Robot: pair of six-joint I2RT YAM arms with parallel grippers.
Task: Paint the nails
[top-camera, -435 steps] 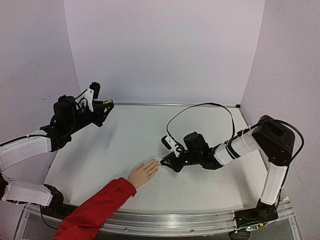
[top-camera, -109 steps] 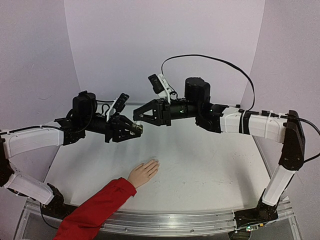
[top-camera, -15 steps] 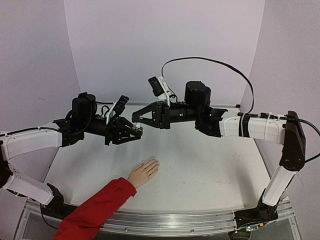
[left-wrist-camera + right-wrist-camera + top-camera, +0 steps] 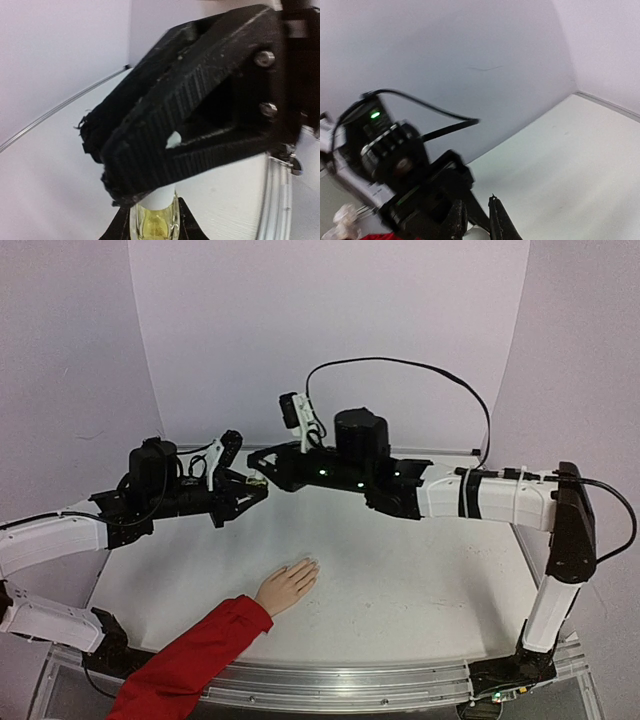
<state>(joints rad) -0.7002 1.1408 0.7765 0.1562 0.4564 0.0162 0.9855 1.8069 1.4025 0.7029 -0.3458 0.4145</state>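
Nails point(image 4: 312, 565) point far-right along the flat hand's point(image 4: 287, 587) diagonal axis; above it, left gripper point(image 4: 254, 491) clamps a bottle point(image 4: 154, 225), right gripper point(image 4: 253, 479) pinches its cap point(image 4: 161, 199).

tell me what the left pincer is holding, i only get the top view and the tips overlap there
Observer: Its wrist view shows the left pincer holding a small bottle of yellowish liquid.
Operator: is the right pincer on it
Observer: Yes, the right pincer is shut on the bottle's white cap.
Operator: is the cap off yet
Observer: Not visibly. In the left wrist view the cap sits directly on top of the glass.
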